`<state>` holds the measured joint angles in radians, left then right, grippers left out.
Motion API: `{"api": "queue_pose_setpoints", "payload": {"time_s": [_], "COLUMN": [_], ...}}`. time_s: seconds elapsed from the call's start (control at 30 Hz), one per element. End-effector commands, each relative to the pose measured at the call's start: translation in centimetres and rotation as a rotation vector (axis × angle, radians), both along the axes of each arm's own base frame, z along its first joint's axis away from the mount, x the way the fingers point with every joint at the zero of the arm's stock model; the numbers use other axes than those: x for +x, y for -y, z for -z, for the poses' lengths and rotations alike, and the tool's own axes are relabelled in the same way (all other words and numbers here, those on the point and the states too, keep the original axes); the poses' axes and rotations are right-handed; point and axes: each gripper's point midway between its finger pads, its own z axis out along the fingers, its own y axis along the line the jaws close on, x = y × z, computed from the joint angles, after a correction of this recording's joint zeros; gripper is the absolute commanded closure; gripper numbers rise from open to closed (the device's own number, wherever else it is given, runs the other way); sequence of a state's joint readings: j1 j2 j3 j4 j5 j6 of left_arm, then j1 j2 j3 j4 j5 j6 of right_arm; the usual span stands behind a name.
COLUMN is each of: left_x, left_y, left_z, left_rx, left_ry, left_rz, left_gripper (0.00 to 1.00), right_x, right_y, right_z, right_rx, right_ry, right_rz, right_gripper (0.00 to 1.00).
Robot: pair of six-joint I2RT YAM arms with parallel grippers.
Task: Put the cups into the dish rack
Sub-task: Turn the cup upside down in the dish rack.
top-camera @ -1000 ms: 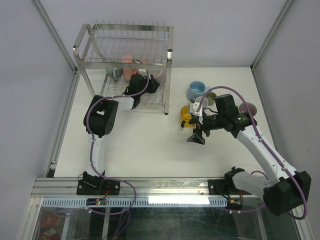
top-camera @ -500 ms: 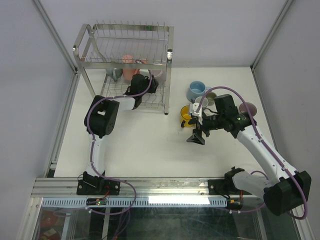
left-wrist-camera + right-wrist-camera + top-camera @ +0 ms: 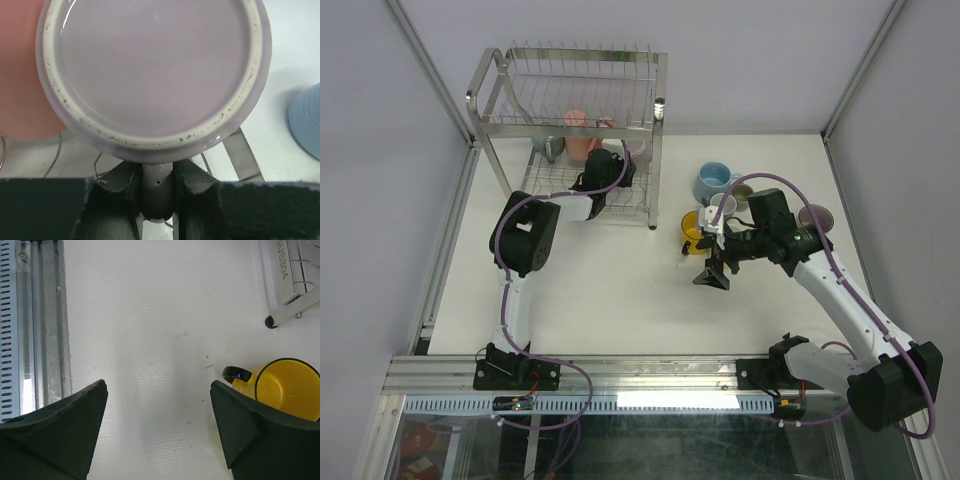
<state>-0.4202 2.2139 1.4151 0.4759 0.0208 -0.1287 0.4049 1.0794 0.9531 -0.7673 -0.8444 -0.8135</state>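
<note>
1. Mugs stand in two groups. A lilac mug (image 3: 152, 70), a salmon pink mug (image 3: 20, 90) and a grey-green mug (image 3: 552, 148) are in the lower tier of the dish rack (image 3: 485, 110). The others are on the table to its right.
2. Inside that tier the left gripper (image 3: 157, 182) is clenched on the lilac mug's handle. The mug's base faces the wrist camera, and the salmon pink mug is just beside it.
3. The table group holds a light blue mug (image 3: 713, 182), an olive mug (image 3: 744, 192), a pale mug (image 3: 722, 207), a yellow mug (image 3: 287, 387) and a mauve mug (image 3: 817, 217).
4. The right gripper (image 3: 155, 435) hangs released, jaws wide, over bare table, with the yellow mug near one finger.
5. The table (image 3: 620, 290) is white and faintly ribbed, with a few specks. An aluminium rail (image 3: 30, 325) runs along its near edge. Pale grey walls (image 3: 770, 50) and metal posts (image 3: 430, 70) enclose it.
6. The rack's foot bar (image 3: 281, 260) is stamped "SUS304".
7. The right arm crosses above the table group and hides part of it. The upper shelf's wires partly screen the mugs beneath.
</note>
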Motion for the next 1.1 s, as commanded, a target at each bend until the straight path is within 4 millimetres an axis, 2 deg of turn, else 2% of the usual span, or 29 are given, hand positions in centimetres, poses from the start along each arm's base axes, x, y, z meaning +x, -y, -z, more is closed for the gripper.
{"api": "queue_pose_setpoints", "payload": {"time_s": [0.0, 0.47, 0.73, 1.07], "left_x": [1.4, 0.5, 0.0, -0.4], "left_y": [1.0, 0.8, 0.9, 0.7], "left_z": [-9.1, -10.0, -11.0, -11.3], "left_rx": [-0.049, -0.053, -0.073, -0.089], "left_ry": [0.202, 0.217, 0.236, 0.241], "left_rz": [-0.006, -0.018, -0.015, -0.019], "left_gripper": [0.9, 0.86, 0.81, 0.74], "right_x": [0.2, 0.2, 0.1, 0.1], "right_y": [-0.4, -0.4, -0.4, -0.4], "right_z": [-1.1, -1.1, -1.1, -1.1], "right_rx": [0.028, 0.028, 0.028, 0.029], "right_ry": [0.058, 0.061, 0.06, 0.059], "right_rz": [-0.012, -0.017, -0.018, -0.02], "right_gripper": [0.13, 0.13, 0.13, 0.13]}}
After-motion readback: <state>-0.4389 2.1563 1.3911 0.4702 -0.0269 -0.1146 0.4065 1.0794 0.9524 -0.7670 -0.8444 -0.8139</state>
